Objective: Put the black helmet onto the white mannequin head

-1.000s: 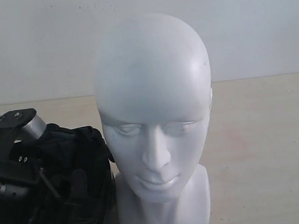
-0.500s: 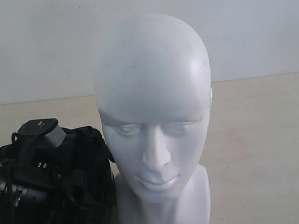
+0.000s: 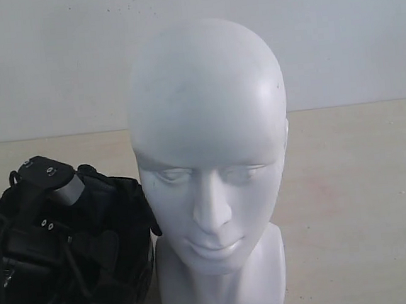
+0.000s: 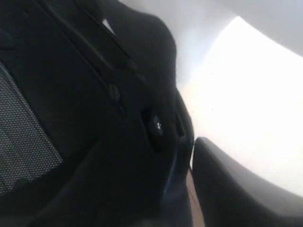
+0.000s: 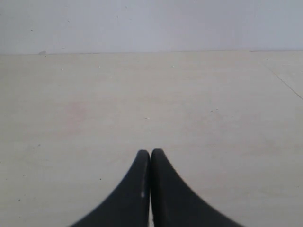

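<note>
At the lower left of the exterior view, the large round black helmet [image 3: 120, 216] lies on the pale wooden desk [image 3: 355, 181] with its padded lining showing. The left gripper [image 3: 84, 255] is down in it; how wide it stands and whether it grips cannot be told. Just beside the helmet, at centre, stands the smooth white plastic mannequin head [image 3: 209, 144]. The right gripper [image 5: 150, 156] is closed and empty over the desk.
</note>
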Tool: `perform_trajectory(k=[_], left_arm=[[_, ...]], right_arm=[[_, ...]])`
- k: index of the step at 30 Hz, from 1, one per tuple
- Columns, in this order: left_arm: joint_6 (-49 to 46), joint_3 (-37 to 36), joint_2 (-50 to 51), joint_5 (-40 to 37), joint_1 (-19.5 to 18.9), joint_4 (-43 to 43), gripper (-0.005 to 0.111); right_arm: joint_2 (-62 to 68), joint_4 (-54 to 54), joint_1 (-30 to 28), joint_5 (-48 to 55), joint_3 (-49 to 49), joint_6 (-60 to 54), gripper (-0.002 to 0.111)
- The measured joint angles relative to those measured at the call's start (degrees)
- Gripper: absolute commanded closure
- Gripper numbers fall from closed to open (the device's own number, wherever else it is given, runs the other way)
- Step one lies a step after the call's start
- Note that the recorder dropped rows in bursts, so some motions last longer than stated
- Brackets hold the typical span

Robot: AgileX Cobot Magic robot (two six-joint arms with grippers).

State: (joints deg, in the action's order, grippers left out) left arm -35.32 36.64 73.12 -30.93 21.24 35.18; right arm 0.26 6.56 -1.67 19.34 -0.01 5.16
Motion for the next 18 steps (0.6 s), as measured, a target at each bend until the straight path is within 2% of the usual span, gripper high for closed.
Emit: perform_trajectory(k=[7,18], left_arm=[[-0.12,1.22,-3.93,-1.66,0.00,-0.51,0.053],[-0.12,1.22,-3.56,-3.45,0.00,-0.60,0.053]], right_arm=[[0.00,0.00,0.00,0.00,0.00,0.00,0.109],[0.00,0.00,0.00,0.00,0.00,0.00,0.109]])
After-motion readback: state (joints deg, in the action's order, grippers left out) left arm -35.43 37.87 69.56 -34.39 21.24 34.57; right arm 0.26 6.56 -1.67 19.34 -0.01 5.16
